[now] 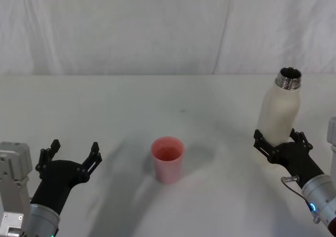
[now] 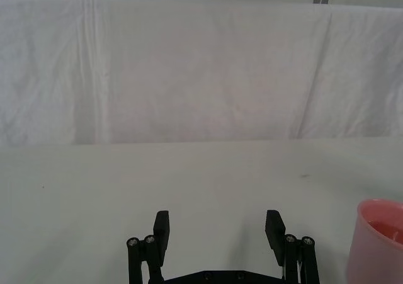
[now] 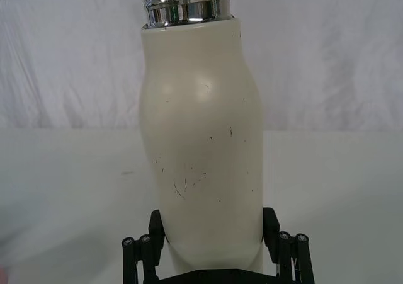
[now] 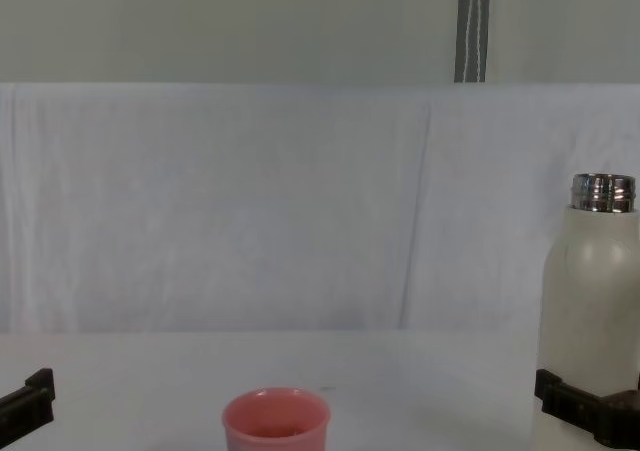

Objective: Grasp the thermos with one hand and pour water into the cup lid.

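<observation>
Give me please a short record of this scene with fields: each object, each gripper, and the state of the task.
thermos: upright, cap off, at the table's right
cup lid: upright, centre of the table, apart from the thermos
right gripper: fingers on both sides of the thermos's lower body
left gripper: open, holding nothing, left of the cup lid
task state: thermos not tilted, pouring not begun

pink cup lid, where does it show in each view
Head view: cup lid at lower centre on the table.
Left wrist view: its rim and wall at the picture's lower right edge.
Right wrist view: cannot tell.
Chest view: bottom edge, left of centre.
Shared landmark: the white cloth backdrop.
</observation>
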You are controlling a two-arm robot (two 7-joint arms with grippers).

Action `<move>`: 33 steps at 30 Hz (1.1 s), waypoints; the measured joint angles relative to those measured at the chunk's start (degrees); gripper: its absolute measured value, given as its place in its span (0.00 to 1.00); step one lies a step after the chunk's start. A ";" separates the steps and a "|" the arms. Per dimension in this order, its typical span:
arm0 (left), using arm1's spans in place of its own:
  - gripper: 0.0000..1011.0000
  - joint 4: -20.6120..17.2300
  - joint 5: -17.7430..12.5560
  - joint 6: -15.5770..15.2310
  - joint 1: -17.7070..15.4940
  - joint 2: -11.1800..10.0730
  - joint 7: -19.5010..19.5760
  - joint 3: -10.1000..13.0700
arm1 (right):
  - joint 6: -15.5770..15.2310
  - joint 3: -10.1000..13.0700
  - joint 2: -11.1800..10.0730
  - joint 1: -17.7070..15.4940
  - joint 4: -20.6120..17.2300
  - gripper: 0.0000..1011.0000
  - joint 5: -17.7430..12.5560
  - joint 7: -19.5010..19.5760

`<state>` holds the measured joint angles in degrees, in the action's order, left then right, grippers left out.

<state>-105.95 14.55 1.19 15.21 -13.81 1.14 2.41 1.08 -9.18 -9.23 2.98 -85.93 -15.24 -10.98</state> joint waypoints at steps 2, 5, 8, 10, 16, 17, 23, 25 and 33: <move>0.99 0.00 0.00 0.00 0.00 0.00 0.00 0.00 | 0.00 0.00 0.00 -0.01 0.00 0.95 -0.01 0.00; 0.99 0.00 0.00 0.00 0.00 0.00 0.00 0.00 | 0.00 0.00 0.00 -0.01 0.00 0.95 -0.03 0.00; 0.99 0.00 0.00 0.00 0.00 0.00 0.00 0.00 | 0.00 0.00 0.00 -0.01 0.00 0.95 -0.04 0.00; 0.99 0.00 0.00 0.00 0.00 0.00 0.00 0.00 | 0.00 0.01 0.00 -0.01 -0.01 0.95 -0.06 0.00; 0.99 0.00 0.00 0.00 0.00 0.00 0.00 0.00 | 0.00 0.00 0.00 -0.01 -0.01 0.95 -0.07 0.00; 0.99 0.00 0.00 0.00 0.00 0.00 0.00 0.00 | 0.00 0.00 0.00 -0.01 0.00 0.95 -0.08 0.00; 0.99 0.00 0.00 0.00 0.00 0.00 0.00 0.00 | 0.00 0.00 0.00 -0.01 0.00 0.95 -0.08 0.00; 0.99 0.00 0.00 0.00 0.00 0.00 0.00 0.00 | 0.06 -0.03 -0.04 -0.03 -0.04 0.95 -0.05 -0.07; 0.99 0.00 0.00 0.00 0.00 0.00 0.00 0.00 | 0.45 -0.67 -1.05 -0.24 -1.59 0.95 1.37 -0.46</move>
<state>-105.95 14.54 1.19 15.21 -13.80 1.14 2.41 1.53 -9.85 -10.28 2.75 -87.52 -13.87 -11.44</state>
